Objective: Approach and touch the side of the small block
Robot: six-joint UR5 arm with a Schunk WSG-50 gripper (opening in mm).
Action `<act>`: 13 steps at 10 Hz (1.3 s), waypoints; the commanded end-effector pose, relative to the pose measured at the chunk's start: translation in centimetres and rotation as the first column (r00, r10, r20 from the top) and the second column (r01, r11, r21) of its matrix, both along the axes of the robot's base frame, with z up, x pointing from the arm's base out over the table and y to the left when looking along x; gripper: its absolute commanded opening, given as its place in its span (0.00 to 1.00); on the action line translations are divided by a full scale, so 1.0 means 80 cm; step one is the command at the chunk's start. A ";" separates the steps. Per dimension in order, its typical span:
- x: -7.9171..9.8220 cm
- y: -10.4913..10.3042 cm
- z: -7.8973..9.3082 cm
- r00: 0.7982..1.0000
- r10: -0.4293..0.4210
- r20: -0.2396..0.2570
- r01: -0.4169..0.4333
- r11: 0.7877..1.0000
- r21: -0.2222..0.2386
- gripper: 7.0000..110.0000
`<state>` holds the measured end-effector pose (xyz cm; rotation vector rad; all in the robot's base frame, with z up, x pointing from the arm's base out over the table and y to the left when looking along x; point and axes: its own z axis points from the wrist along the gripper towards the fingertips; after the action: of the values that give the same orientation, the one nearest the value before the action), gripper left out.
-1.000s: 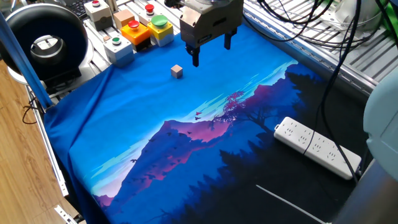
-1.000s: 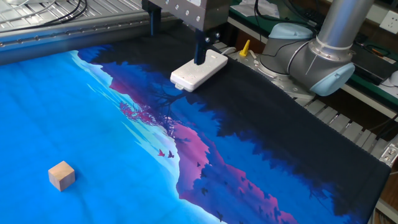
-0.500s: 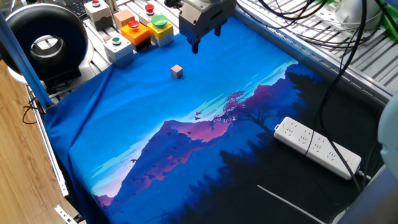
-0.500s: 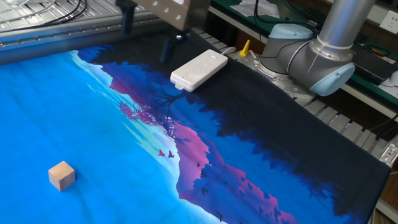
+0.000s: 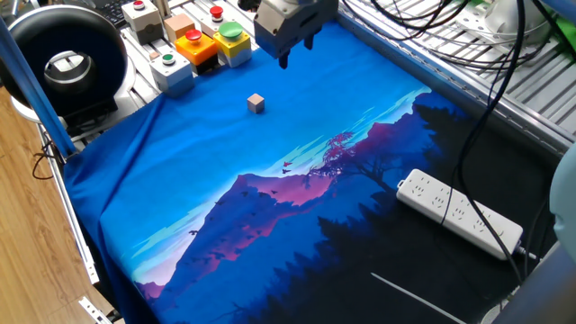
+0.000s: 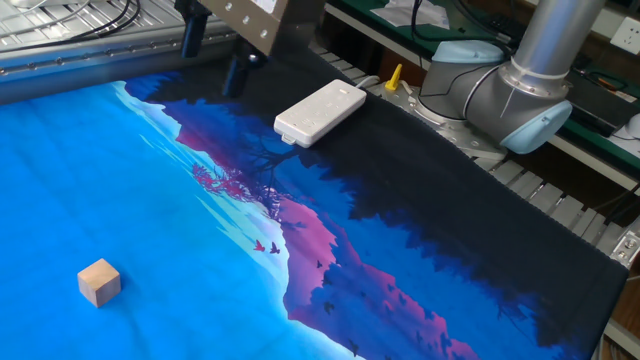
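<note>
The small block [image 5: 256, 103] sits alone on the blue worktop cloth [image 5: 207, 171]; it looks light, rigid and easily nudged, so contact a flat side gently. The gripper [image 5: 290, 45] hangs well apart, fingers parted, empty.

Small block [image 5: 256, 103] [image 6: 99, 282] is looking like plain matt wood, tan, well apart from the gripper [image 5: 297, 51] [image 6: 213, 55]. Gripper body is showing grey metal with dark matt fingers. Cloth mat [image 5: 270, 180] [image 6: 150, 200] under it is reading as smooth printed fabric, slight sheen. Power strip [image 5: 459, 212] [image 6: 320, 112] is showing white glossy plastic. Button boxes [image 5: 193, 45] just beside the gripper are showing plastic caps.
</note>
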<state>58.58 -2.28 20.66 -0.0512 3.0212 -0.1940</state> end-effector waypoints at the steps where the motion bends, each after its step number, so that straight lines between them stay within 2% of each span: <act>1: -0.003 0.025 -0.001 0.997 -0.074 -0.011 0.075 0.995 0.066 0.00; 2: -0.008 0.034 -0.002 0.996 -0.088 -0.028 0.091 0.991 0.094 0.00; 3: -0.009 0.022 -0.003 0.996 -0.079 -0.030 0.081 0.995 0.051 0.00; 5: -0.022 0.029 -0.005 0.994 -0.082 -0.072 0.087 0.994 0.065 0.00; 8: -0.025 0.048 -0.005 0.994 -0.058 -0.088 0.068 0.990 0.125 0.00; 9: -0.026 0.066 -0.003 0.996 -0.013 -0.086 0.028 0.983 0.183 0.00; 10: -0.020 0.064 -0.003 0.997 0.030 -0.064 -0.018 0.985 0.173 0.00; 13: -0.024 0.067 -0.003 0.996 0.008 -0.085 0.007 0.984 0.175 0.00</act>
<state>56.74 2.29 20.25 -0.0411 3.1046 0.0345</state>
